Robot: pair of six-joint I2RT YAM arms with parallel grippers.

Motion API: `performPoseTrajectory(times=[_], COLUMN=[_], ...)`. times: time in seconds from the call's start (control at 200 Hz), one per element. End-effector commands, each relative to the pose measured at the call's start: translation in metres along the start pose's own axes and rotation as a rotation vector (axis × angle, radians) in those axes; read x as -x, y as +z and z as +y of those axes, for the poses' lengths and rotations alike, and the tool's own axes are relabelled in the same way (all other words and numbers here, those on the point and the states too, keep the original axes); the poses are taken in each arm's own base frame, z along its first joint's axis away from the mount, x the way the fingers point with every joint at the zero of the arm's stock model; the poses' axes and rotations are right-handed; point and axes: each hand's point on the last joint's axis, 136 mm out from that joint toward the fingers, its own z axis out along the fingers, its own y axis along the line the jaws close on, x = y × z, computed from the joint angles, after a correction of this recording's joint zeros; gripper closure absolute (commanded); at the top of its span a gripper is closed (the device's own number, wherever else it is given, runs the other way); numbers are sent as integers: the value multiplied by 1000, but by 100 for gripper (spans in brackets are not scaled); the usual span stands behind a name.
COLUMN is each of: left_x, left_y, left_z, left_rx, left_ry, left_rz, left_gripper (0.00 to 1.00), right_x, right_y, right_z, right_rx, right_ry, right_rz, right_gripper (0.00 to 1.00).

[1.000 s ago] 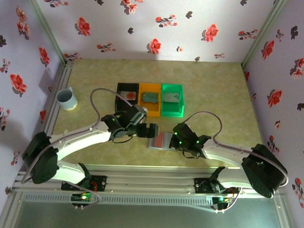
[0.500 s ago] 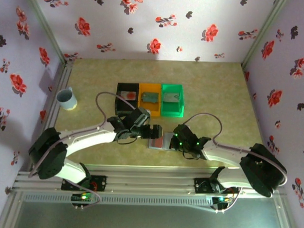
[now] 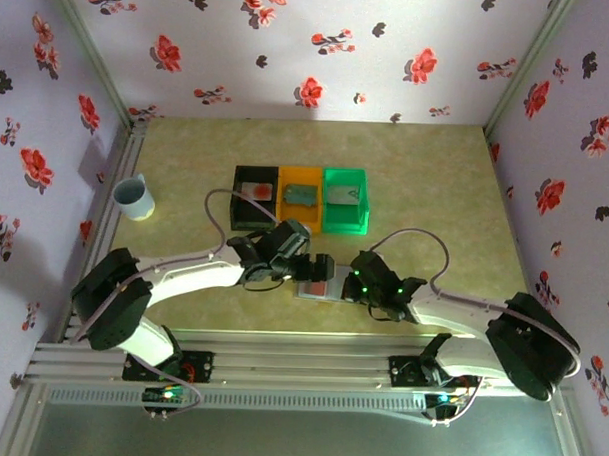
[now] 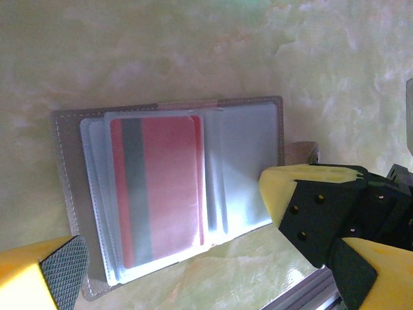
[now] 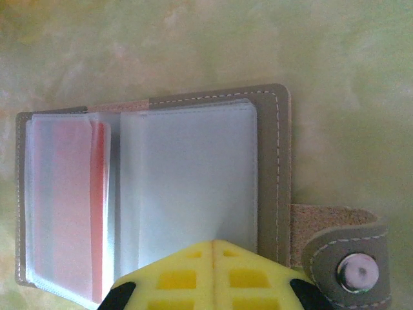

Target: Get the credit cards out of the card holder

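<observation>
Evidently the card holder [image 4: 66, 187] lay open flat on the tabletop [image 3: 436, 193], spread like a book so that its clear sleeves [image 5: 187, 181] faced up. The right jaws were closed on nothing. Their tip seemed to press on the edge of the holder's right half, probably to pin it so that it would neither fold shut nor slide while a card was drawn. The left jaws hung wide open above the holder's left half, holding nothing, with one padded finger [image 4: 61, 265] beside a corner of that half. That spread looked ready to close on the red card [image 4: 164, 187], which sat in a sleeve there, its dark stripe toward the holder's outer edge. The snap strap [image 5: 342, 258] lay unfastened off the holder's right edge. Beyond the holder stood a black bin [image 3: 247, 216], an orange bin [image 3: 301, 171] and a green bin [image 3: 345, 223] in a row, each holding one loose card [image 3: 302, 194]. I judged the red one the last to come out.
</observation>
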Motion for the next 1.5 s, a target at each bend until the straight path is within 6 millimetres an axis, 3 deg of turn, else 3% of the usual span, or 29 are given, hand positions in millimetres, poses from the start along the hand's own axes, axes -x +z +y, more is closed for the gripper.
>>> performPoseTrajectory(times=[0.0, 0.635, 1.495], left_x=[-6, -25, -37], left_y=[8, 29, 43], left_z=[-3, -6, 9], left_rx=[-15, -16, 29], left_ry=[-11, -6, 2], left_rz=[19, 80, 114], left_gripper=[0, 0, 0], right_x=[-7, -9, -7], right_y=[-1, 1, -1], right_z=[-21, -22, -23], right_rx=[-74, -74, -79], right_ry=[23, 25, 17], right_rz=[6, 12, 8], right_gripper=[100, 100, 100])
